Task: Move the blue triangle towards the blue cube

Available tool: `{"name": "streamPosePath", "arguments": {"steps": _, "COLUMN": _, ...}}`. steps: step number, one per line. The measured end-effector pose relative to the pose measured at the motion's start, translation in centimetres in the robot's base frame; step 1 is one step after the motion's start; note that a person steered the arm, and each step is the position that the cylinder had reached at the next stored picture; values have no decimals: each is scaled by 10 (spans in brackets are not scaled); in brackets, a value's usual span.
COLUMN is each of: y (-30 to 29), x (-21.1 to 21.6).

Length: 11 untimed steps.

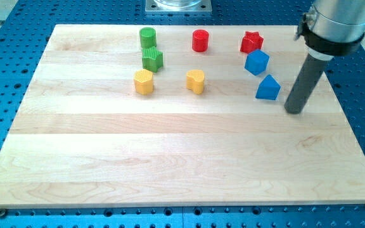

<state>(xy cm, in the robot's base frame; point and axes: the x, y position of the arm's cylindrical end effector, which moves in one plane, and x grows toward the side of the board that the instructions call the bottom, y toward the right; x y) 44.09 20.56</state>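
Observation:
The blue triangle (268, 88) lies on the wooden board (170, 164) at the view's right. The blue cube (256, 62) sits just above it and slightly to the left, a small gap apart. My tip (293, 111) rests on the board to the right of the blue triangle and a little lower, close to it but apart. The dark rod rises from it towards the view's top right.
A red star (251, 42) sits above the blue cube. A red cylinder (199, 40) is at top centre. A green cylinder (147, 37) and a green star (152, 59) are at top left. Two yellow blocks (144, 82) (196, 81) lie below them.

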Motion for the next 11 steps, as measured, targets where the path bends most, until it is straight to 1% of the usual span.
{"name": "streamPosePath", "arguments": {"steps": 1, "y": -11, "x": -15}}
{"name": "streamPosePath", "arguments": {"steps": 2, "y": -50, "x": -16}}
{"name": "streamPosePath", "arguments": {"steps": 3, "y": -64, "x": -17}}
{"name": "streamPosePath", "arguments": {"steps": 4, "y": -63, "x": 49}}
{"name": "streamPosePath", "arguments": {"steps": 5, "y": -63, "x": 87}}
{"name": "streamPosePath", "arguments": {"steps": 6, "y": -63, "x": 87}}
{"name": "streamPosePath", "arguments": {"steps": 7, "y": -75, "x": 76}}
{"name": "streamPosePath", "arguments": {"steps": 8, "y": -104, "x": 52}}
{"name": "streamPosePath", "arguments": {"steps": 9, "y": -146, "x": 29}}
{"name": "streamPosePath", "arguments": {"steps": 10, "y": -170, "x": 15}}
{"name": "streamPosePath", "arguments": {"steps": 11, "y": -208, "x": -25}}
